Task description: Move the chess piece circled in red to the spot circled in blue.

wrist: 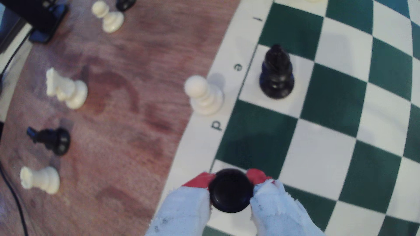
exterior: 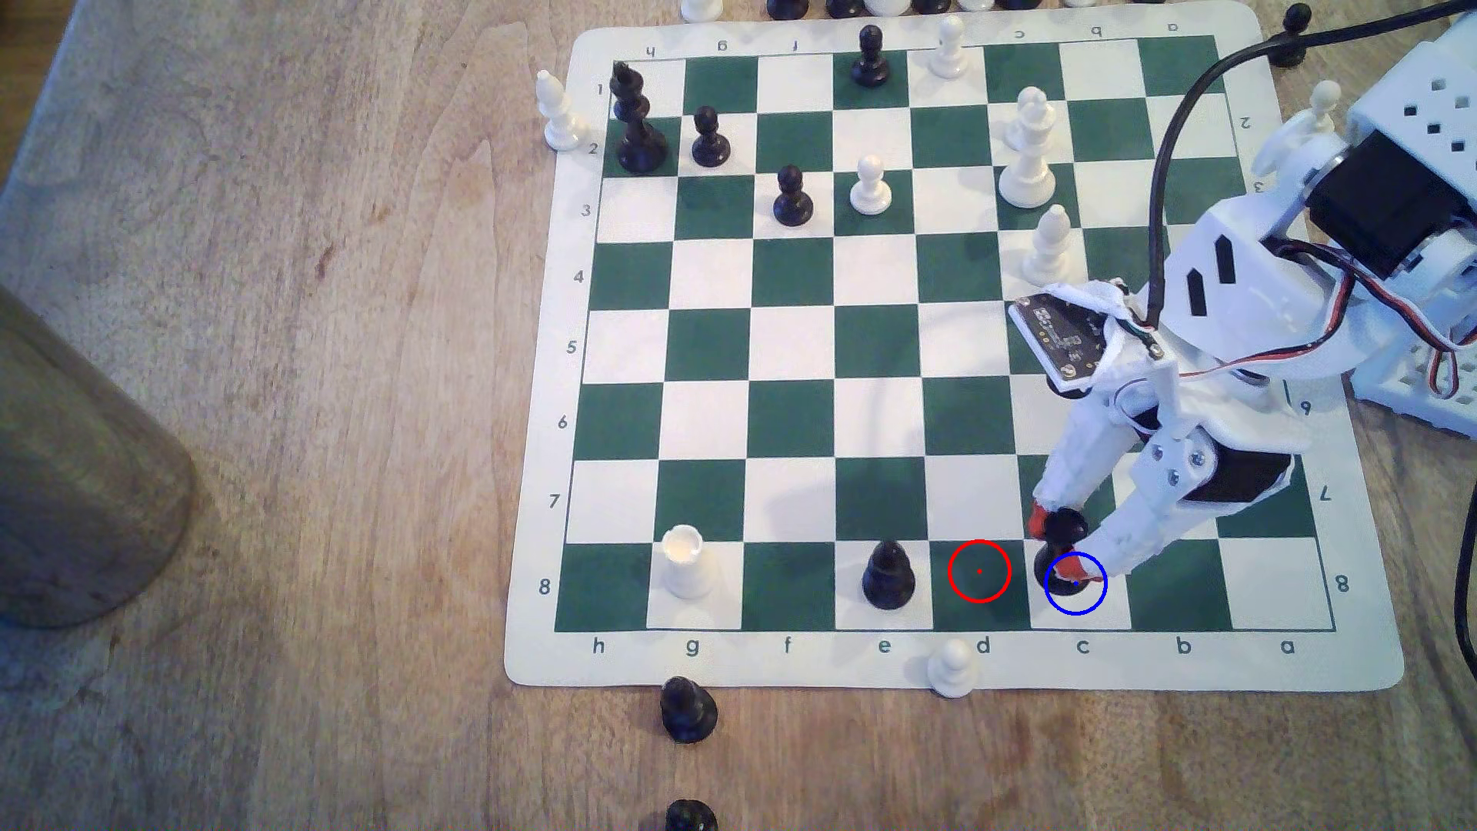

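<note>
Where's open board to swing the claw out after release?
Rows 5 to 7 are bare, from the claw leftward in the exterior view. The red-ringed square is free, between the chess piece and black bishop. Rows 1 to 4 are crowded.

The exterior view looks steeply down from above on the whole chessboard [exterior: 799, 359] and wooden table [exterior: 320, 399], with rank 8 at the frame's bottom. The wrist view sits close above the gripper [wrist: 230, 190], facing down at the board's d–e edge. Both share the black piece [exterior: 887, 577] on e8.
</note>
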Tool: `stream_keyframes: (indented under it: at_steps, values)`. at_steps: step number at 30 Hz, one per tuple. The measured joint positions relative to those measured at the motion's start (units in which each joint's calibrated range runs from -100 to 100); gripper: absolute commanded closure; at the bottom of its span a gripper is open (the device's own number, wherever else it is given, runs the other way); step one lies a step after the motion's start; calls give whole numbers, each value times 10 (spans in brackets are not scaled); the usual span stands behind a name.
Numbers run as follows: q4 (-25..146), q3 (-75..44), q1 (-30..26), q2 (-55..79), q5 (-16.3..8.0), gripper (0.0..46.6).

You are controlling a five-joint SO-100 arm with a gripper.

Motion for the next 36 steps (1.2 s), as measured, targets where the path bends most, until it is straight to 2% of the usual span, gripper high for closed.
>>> stream_keyframes:
  at_steps: [10,18,20,22,23,27,36]
  values:
    - [-11,0,-23,48,-7,464]
    - [-21,0,-7,70,-1,464]
    - [-21,0,1,77,-2,443]
    - [-21,0,1,83,-2,356]
    - [-25,-1,1,87,-2,335]
    - [-30,-1,1,94,-5,284]
    - [44,-1,-7,39,-7,268]
